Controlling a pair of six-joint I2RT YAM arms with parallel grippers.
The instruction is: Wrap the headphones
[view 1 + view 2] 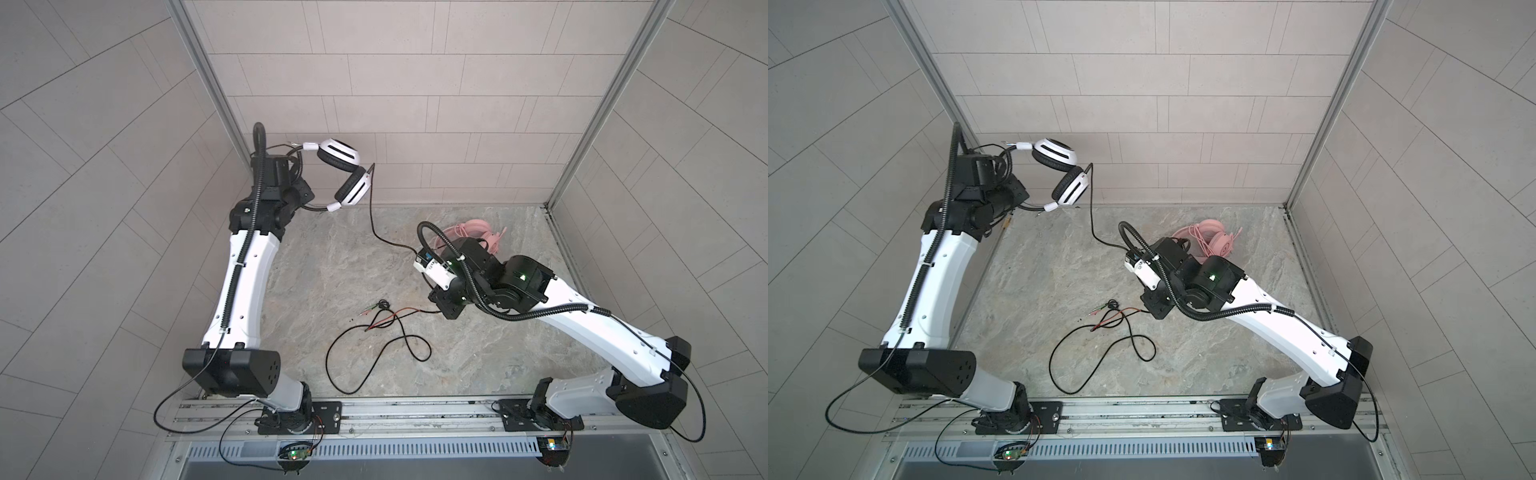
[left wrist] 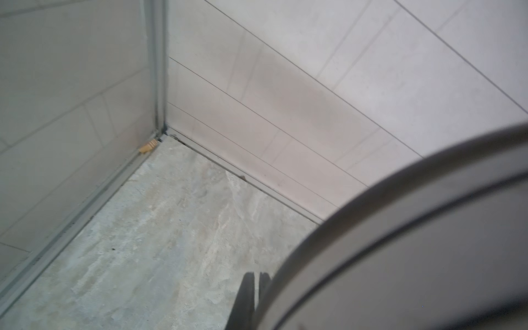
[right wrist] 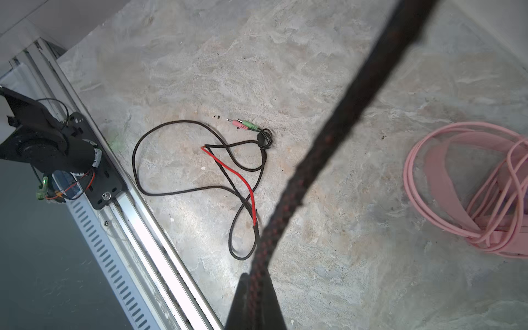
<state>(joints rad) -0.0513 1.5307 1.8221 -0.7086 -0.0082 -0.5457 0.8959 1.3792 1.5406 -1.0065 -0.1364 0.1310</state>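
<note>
Tension is the hazard: my right gripper (image 3: pixel 253 281) is clamped on the black cable (image 3: pixel 328 148), my left gripper (image 1: pixel 302 188) on the white-and-black headset (image 1: pixel 338 156) held aloft, so a hard pull or snagged slack could break either grip.

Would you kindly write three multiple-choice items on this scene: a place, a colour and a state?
1. Where is the pink headset?
A. Inside a box.
B. On the table, towards its back right corner.
C. On a wall hook.

2. Which colours are the two jack plugs on the black cable?
A. Blue and yellow.
B. Both black.
C. Pink and green.

3. The white-and-black headset is:
A. held in the air by the left tool.
B. lying on the table.
C. resting on the pink headset.

Answers: 1 B, it lies there in both top views; 2 C, the right wrist view shows them; 3 A, it hangs clear of the table.
</note>
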